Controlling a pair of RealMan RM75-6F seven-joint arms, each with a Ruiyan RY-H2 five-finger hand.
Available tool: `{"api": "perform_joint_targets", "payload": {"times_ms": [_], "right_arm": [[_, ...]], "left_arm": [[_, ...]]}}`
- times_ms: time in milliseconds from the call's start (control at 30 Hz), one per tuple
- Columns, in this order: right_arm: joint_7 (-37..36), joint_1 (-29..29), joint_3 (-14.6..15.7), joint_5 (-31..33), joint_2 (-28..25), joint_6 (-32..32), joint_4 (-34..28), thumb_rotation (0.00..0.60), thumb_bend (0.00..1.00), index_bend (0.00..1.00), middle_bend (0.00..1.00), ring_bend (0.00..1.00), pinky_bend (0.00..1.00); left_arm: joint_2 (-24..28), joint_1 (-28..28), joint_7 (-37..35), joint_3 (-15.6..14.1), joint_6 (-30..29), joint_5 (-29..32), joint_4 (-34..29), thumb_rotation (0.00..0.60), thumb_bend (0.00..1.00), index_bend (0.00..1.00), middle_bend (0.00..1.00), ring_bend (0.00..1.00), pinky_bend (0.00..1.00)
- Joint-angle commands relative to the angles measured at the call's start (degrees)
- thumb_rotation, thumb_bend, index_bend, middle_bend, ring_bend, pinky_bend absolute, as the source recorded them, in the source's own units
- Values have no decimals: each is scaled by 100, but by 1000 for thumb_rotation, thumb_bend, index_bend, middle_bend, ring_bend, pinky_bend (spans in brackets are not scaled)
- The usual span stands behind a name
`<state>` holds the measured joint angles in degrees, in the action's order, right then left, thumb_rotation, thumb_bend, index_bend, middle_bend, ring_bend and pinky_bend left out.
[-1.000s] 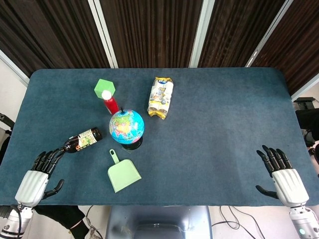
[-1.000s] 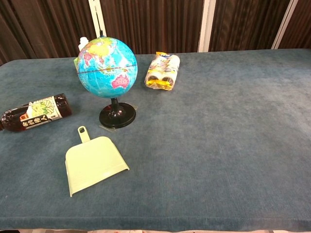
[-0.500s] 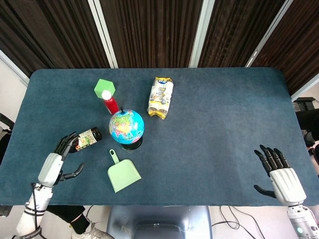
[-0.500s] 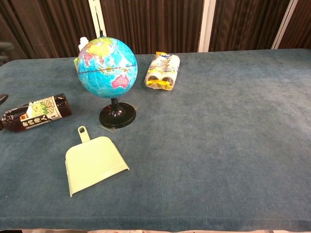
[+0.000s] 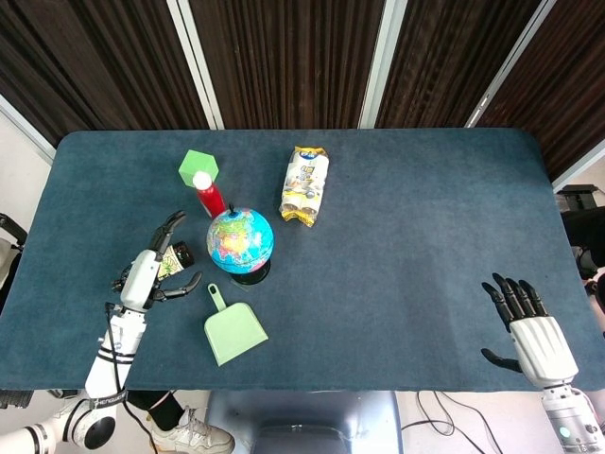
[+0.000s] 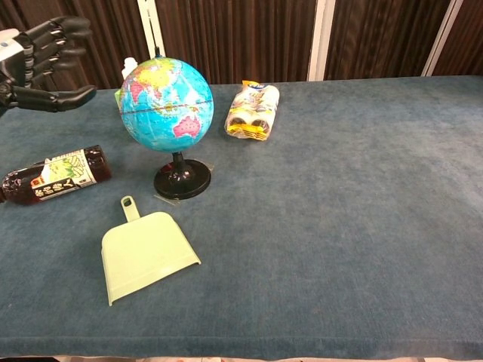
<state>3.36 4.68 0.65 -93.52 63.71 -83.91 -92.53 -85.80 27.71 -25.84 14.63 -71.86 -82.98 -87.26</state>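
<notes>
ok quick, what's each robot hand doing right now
Left robot hand: open, fingers spread above the lying dark glass bottle, holding nothing.
Right robot hand: open, empty.

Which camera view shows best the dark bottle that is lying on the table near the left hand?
The chest view: the dark bottle lies there uncovered, its label and body plain, with the left hand raised above it. In the head view the same hand covers most of the bottle, leaving only one end visible.

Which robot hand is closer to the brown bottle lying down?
Left. The left hand hovers open right above the brown bottle; the right hand is far across the table, at its near right corner.
</notes>
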Motion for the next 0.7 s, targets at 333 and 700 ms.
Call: {"api": "perform_joint_targets", "payload": {"times_ms": [333, 700], "right_arm": [[-239, -5, 16, -21, -124, -48, -21, 600, 109, 0, 0, 0, 0], [-458, -51, -7, -14, -217, -177, 13, 600, 109, 0, 0, 0, 0]], "left_arm": [[-381, 554, 718, 383, 547, 868, -66, 600, 309, 0, 0, 0, 0], [-646, 744, 994, 542, 596, 1223, 179, 600, 308, 0, 0, 0, 0]]}}
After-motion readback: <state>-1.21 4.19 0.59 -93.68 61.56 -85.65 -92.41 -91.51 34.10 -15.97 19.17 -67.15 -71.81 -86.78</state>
